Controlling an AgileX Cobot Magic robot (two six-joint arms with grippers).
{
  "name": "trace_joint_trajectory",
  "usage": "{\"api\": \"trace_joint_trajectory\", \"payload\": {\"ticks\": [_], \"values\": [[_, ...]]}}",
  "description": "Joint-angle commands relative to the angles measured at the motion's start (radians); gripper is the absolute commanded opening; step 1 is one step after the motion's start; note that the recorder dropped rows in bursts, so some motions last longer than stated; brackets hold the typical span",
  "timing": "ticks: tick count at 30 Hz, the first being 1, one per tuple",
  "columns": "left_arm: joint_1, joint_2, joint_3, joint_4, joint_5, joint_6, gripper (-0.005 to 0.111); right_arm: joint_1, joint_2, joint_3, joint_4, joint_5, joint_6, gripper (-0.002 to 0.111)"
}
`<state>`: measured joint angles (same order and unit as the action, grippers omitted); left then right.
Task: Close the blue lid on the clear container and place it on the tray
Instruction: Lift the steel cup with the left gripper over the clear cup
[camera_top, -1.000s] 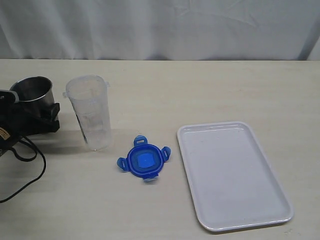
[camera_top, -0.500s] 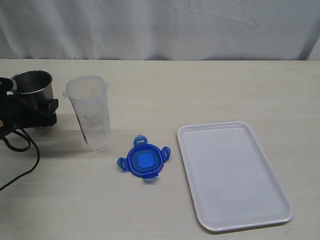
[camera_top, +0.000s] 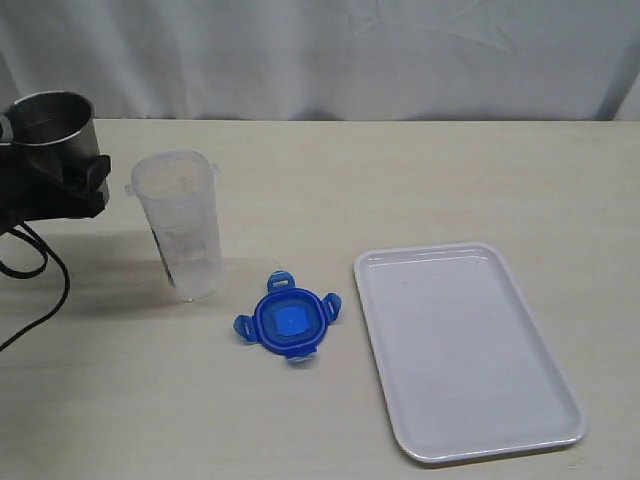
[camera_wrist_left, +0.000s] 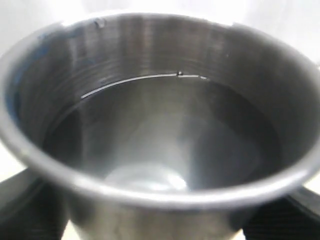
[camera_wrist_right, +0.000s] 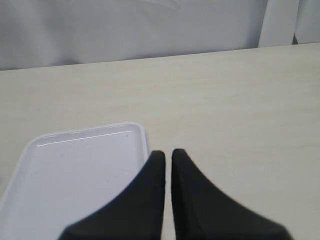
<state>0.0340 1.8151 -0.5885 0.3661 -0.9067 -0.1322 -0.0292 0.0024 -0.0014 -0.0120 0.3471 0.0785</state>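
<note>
- We see a pale, wood-grained table (camera_top: 420, 180) as the work surface, with a creased white cloth backdrop (camera_top: 330, 60) hanging behind its far edge.
- The clear container (camera_top: 185, 225) stands upright on the table, left of centre, with its mouth open.
- The blue lid (camera_top: 288, 322) lies flat on the table, near the container but not touching it, between the container and the tray (camera_top: 465, 350).
- The tray rests flat on the right part of the table, and its white floor is bare.
- The left gripper (camera_top: 60, 190) clamps a grey metal cup (camera_top: 55, 125) at the left edge. The left wrist view shows black pads on both sides of the cup.
- A black cable (camera_top: 40, 290) loops over the table below that gripper.
- The right gripper (camera_wrist_right: 168, 152) holds nothing. Its fingers are almost together, with only a thin slit between them, and it hangs above the table beside the tray's corner.
</note>
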Motion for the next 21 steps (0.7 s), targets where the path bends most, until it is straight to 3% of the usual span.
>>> {"api": "trace_joint_trajectory", "payload": {"ticks": [1,21], "values": [[0.000,-0.085,-0.008,0.069,-0.070,-0.080,0.000,-0.004,-0.002,0.001,-0.003,-0.007,0.001,0.005],[-0.019,-0.157,-0.064,0.244,0.015,-0.095,0.000,-0.004,-0.002,0.001,-0.003,-0.007,0.001,0.005]]}}
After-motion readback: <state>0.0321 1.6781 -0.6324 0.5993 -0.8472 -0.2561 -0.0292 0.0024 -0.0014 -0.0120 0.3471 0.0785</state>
